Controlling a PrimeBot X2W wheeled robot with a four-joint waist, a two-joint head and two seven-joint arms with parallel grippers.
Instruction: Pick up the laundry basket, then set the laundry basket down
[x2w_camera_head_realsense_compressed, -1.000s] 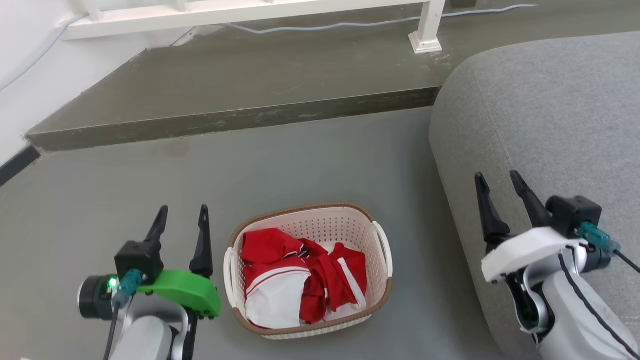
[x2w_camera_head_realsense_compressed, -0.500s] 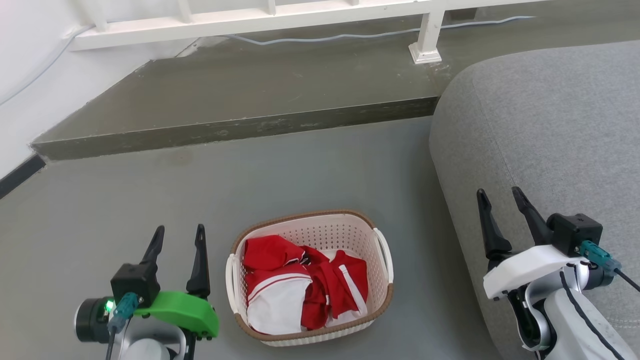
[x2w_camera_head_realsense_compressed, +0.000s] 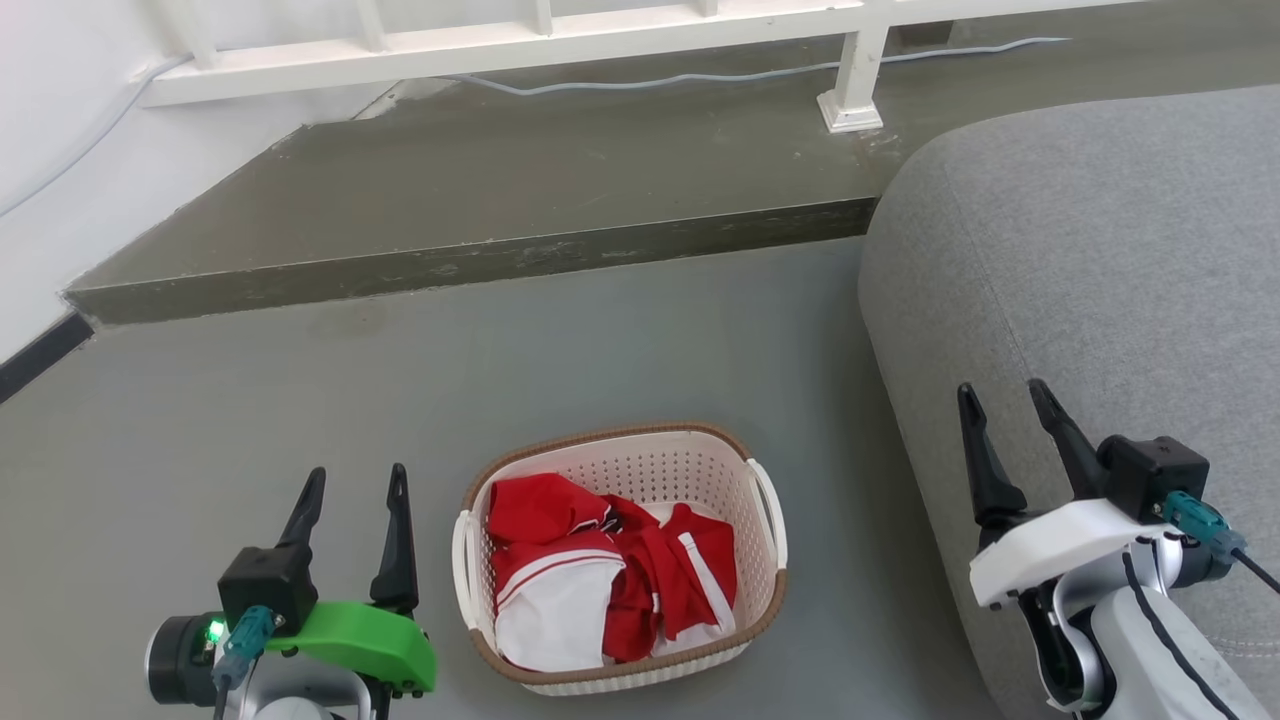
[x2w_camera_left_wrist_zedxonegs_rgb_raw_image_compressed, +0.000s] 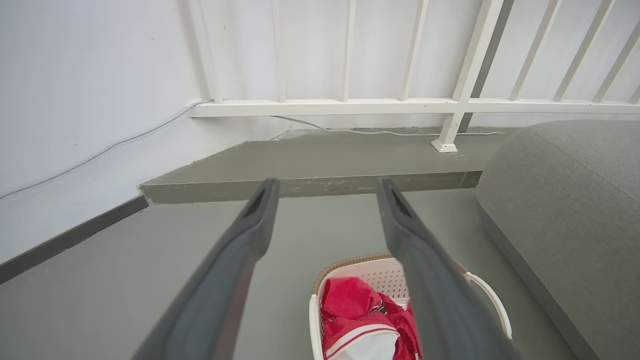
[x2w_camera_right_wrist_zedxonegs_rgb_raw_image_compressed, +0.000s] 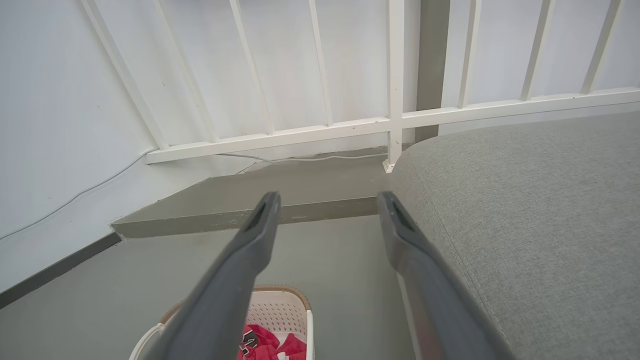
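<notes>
Cream-white perforated plastic with a brown woven-look rim: the laundry basket (x2w_camera_head_realsense_compressed: 660, 468) stands on the grey floor (x2w_camera_head_realsense_compressed: 560, 340) at lower centre of the head view, and a heap of red and white garments (x2w_camera_head_realsense_compressed: 610, 575) fills most of its well. Left gripper (x2w_camera_head_realsense_compressed: 358, 470), lower left, near the basket's white handle (x2w_camera_head_realsense_compressed: 458, 550); right gripper (x2w_camera_head_realsense_compressed: 1000, 388), lower right, before the grey upholstered seat (x2w_camera_head_realsense_compressed: 1100, 250); both with fingers apart, holding nothing. Placement judged: one arm to each flank, apparently drawing back with the basket already set down.
</notes>
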